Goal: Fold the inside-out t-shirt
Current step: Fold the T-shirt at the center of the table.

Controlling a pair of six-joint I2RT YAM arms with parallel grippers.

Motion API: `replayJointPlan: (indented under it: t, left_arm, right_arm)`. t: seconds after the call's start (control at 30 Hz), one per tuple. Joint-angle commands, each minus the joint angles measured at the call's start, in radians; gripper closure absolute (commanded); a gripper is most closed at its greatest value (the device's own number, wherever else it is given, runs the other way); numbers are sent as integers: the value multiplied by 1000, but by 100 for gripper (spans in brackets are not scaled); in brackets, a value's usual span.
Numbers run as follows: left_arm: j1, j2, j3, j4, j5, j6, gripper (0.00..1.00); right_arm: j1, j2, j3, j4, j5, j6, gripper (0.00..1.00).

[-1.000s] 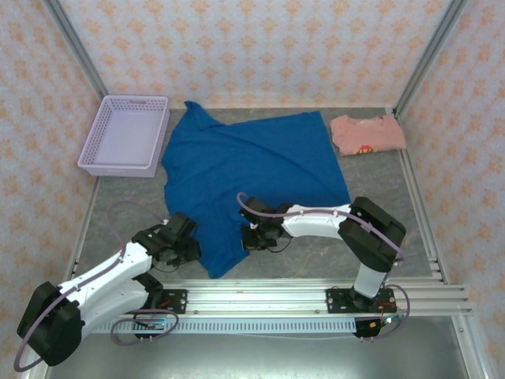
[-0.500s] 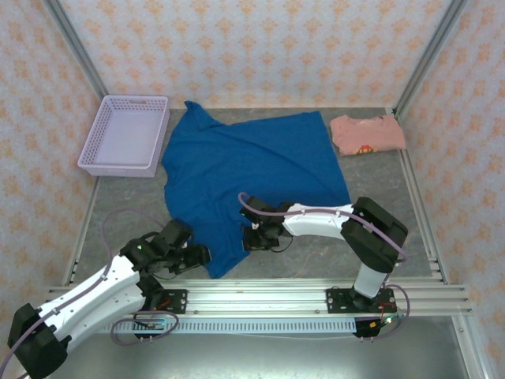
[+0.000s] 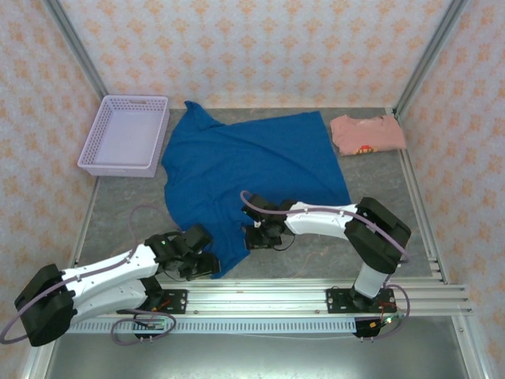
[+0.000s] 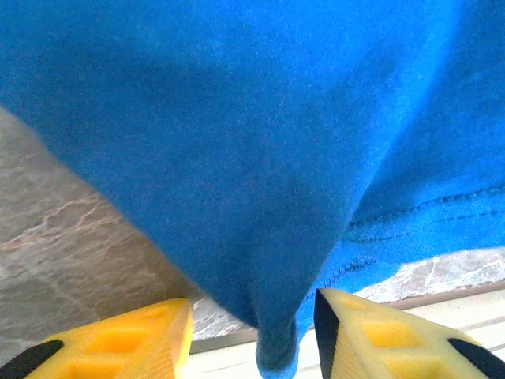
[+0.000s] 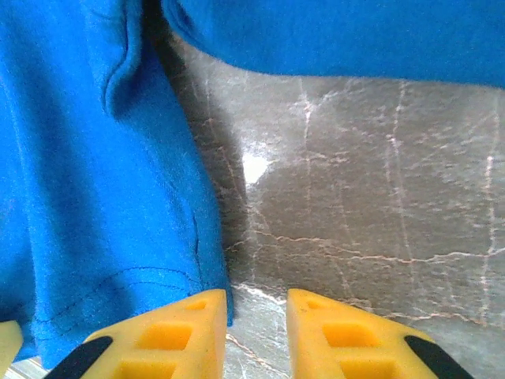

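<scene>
Royal blue on grey marble, boxed in peach
The t-shirt [image 3: 252,170] is plain royal blue, its hem stitched in the same blue; the table [image 3: 379,217] is grey stone veined with white. The second shirt [image 3: 367,133] is salmon pink with a small yellow-and-red print. The basket [image 3: 126,134] is pale lavender lattice. The walls [image 3: 237,47] are cream-peach with repeating orange floral motifs. The arms [image 3: 319,222] are white with black joints; left fingers [image 4: 379,332] and right fingers [image 5: 339,332] are yellow, black-tipped
</scene>
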Motion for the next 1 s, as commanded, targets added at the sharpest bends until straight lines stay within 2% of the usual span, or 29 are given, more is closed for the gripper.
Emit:
replayJointPlan:
  t: [0.0, 0.23, 0.37, 0.47, 0.57, 0.67, 0.77, 0.87, 0.97]
  left_arm:
    - [-7, 35, 31, 66, -18, -19, 60]
    - [-7, 23, 75, -36, -94, 11, 82]
    - [-2, -25, 72, -102, -126, 16, 95]
    - [22, -84, 77, -153, -131, 14, 100]
    - [55, -156, 82, -205, -122, 10, 100]
    - [89, -222, 99, -270, -111, 17, 100]
    - [122, -272, 113, -320, -93, 23, 100]
    - [137, -289, 126, -353, -78, 32, 100]
    - [140, -290, 155, -383, -70, 46, 100]
  right_arm:
    - [-6, -27, 25, -32, 23, -18, 73]
    - [-52, -103, 19, -96, 38, -67, 70]
    - [-148, -232, 7, -219, 139, -127, 63]
    - [-314, -347, -32, -287, 187, -163, 56]
    - [-536, -431, -79, -331, 236, -193, 52]
    - [-753, -459, -123, -347, 248, -225, 50]
    - [-924, -465, -161, -332, 239, -244, 49]
    - [-1025, -465, -197, -300, 197, -236, 48]
    - [-1052, -453, -221, -277, 226, -222, 46]
